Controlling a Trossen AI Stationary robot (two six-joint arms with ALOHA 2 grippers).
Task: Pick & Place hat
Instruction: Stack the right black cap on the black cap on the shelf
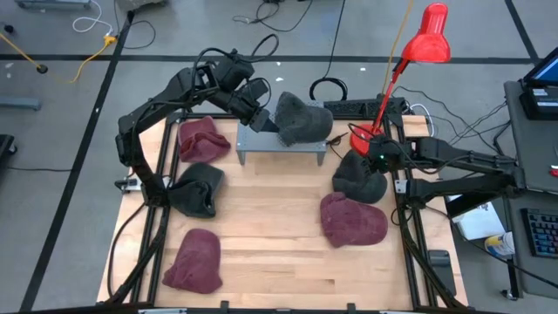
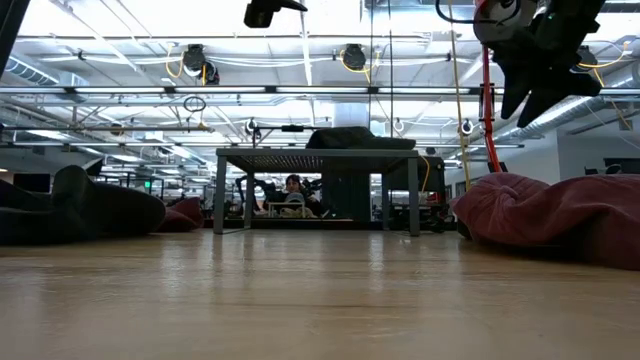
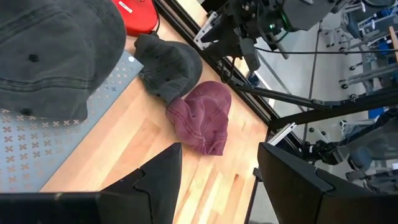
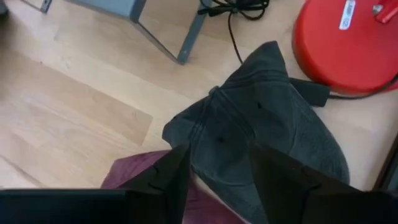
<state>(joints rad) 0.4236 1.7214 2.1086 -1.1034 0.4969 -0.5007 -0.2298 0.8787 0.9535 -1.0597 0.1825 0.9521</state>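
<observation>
Hovering above a dark grey hat (image 4: 261,118) on the table beside the red lamp base (image 4: 348,43), the right gripper (image 4: 217,180) has its fingers parted, holding nothing. The left gripper (image 1: 264,120) – also parted and empty – waits by another grey hat (image 1: 302,119) (atop the small grey stand (image 1: 281,144)).

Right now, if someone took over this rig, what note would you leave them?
Left gripper: open, empty, beside the dark grey hat that lies on the grey stand.
Right gripper: open, empty, above the dark hat by the red lamp base.
Done: one hat on the stand.
Left: that dark hat, three maroon hats and another dark hat lie on the table.
</observation>
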